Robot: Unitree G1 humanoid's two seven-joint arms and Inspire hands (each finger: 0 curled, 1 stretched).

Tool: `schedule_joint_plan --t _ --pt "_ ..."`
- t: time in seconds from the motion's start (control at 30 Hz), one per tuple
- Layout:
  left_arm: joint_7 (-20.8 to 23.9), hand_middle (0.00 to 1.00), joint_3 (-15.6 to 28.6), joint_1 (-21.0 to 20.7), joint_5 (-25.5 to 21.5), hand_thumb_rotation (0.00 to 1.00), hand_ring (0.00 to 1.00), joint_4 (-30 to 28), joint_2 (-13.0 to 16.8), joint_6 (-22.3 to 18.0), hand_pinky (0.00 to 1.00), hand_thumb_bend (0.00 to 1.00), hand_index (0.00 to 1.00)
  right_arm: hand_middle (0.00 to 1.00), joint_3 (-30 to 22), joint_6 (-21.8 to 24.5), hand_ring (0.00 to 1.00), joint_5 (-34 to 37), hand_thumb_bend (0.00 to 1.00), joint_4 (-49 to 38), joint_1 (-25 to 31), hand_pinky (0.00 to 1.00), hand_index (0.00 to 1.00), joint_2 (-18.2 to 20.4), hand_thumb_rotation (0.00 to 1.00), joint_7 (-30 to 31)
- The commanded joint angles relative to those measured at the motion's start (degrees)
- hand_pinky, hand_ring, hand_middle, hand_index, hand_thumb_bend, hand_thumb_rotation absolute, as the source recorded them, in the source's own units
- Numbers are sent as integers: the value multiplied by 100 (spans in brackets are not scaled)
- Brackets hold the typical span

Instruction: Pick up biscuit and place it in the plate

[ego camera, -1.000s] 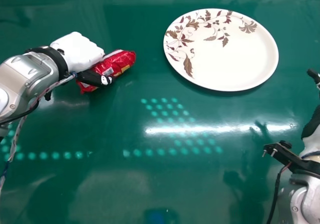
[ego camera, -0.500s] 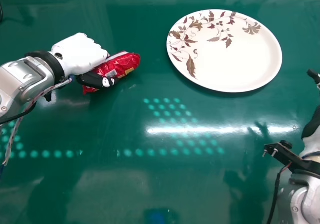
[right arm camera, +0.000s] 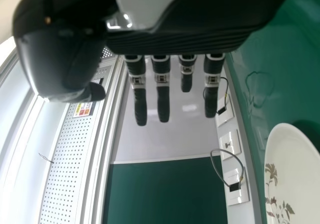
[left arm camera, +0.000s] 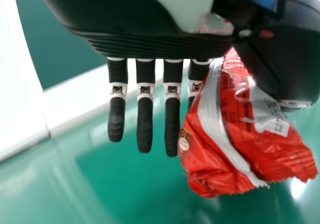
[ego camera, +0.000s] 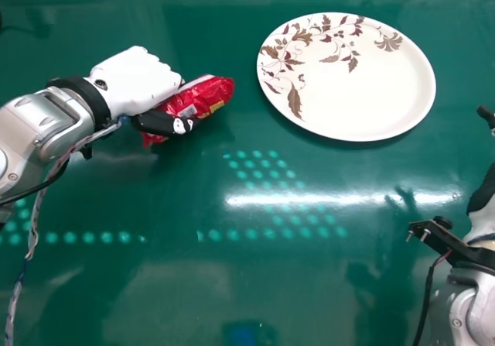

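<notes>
Green and glossy, the desk runs away from me to its far edge, and I read it from left to right. Towards its left edge, on the far half, is my left hand, knuckles up. It has the red biscuit packet pinched between thumb and fingers — the thumb along the near side, one end of the wrapper poking out towards the plate. In my left wrist view the packet slants out past the fingertips, and I take it to be raised a little off the desk, though I can't tell how much air is under it.

Further right, near the far edge, sits that white plate with its brown leaf pattern. There is nothing on it, and the packet is apart from it, with bare green between the two. Nearer to me than the plate, towards the desk's right edge, my right hand idles with its fingers loose and straight, grasping nothing.

So I'd call the job about half done. The picking up looks managed; the placing is all to come. What's left, as I judge it, is to carry the packet rightwards, clear the near rim, lower it onto the white middle and let go. The wrapper looks slick and crinkly — a pinch this near one end could let it swing or slip.
</notes>
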Motion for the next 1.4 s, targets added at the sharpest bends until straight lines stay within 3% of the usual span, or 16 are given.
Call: schedule_joint_plan --t 0.0,0.1,0.17,0.27,0.4,0.57,0.63,0.73,0.83,0.9,1.03,1.1,1.17,1.23,1.37 --pt "311 42 186 -166 -177 3 38 34 -2 -221 34 49 49 81 -29 10 79 -12 49 29 16 73 76 38 20 -22" --pt "612 36 262 -330 -216 3 31 156 -23 -403 29 50 48 81 -24 42 80 -30 50 27 9 74 76 33 22 -27" --pt "637 42 295 -475 -262 1 29 194 -46 -450 27 51 49 81 -23 44 79 -24 50 34 5 74 76 31 22 -19" --pt "330 43 401 -652 -362 0 29 -38 -214 -103 27 51 50 79 -14 32 78 -39 50 49 7 72 75 35 22 -20" --pt "831 47 604 -680 -519 0 29 -37 -485 -105 26 51 49 80 -11 3 79 -77 50 91 -7 72 74 33 23 -32" --pt "943 45 492 -860 -583 0 28 119 -713 -234 25 51 49 79 -26 -6 78 -51 50 126 -44 71 74 37 23 -30" --pt "885 43 413 -960 -542 0 21 150 -885 -159 20 51 48 80 -46 -18 79 -40 50 163 -70 72 74 22 23 -23" --pt "741 39 227 -1184 -391 0 23 320 -1252 114 20 50 50 81 -74 -5 80 -25 51 216 -122 74 75 -4 24 -13" --pt "712 39 78 -1439 -471 0 24 730 -1685 279 19 50 50 81 -96 13 80 1 51 256 -188 74 75 2 24 -21" --pt "889 46 -58 -1609 -397 0 24 1060 -1913 297 18 51 49 81 -115 20 81 20 51 274 -219 75 76 -5 23 -8" --pt "1111 41 -318 -2009 -293 0 28 1793 -2323 341 20 50 53 82 -148 16 81 69 52 287 -239 75 77 3 22 12" --pt "1336 40 -419 -2237 -329 0 25 2295 -2539 271 18 50 52 81 -155 -38 80 75 52 317 -244 74 77 -3 22 30" --pt "1636 46 -510 -2449 -353 0 20 2810 -2708 128 13 51 49 79 -164 -67 79 67 50 342 -252 72 77 -23 20 52" --pt "1844 41 -615 -2672 -338 0 25 3307 -2852 37 17 50 51 79 -174 -55 79 49 50 359 -266 72 77 -35 20 61" --pt "2296 38 -778 -3104 -368 0 18 4287 -3202 -78 11 50 50 82 -192 -42 81 38 51 395 -304 74 76 -53 21 67"
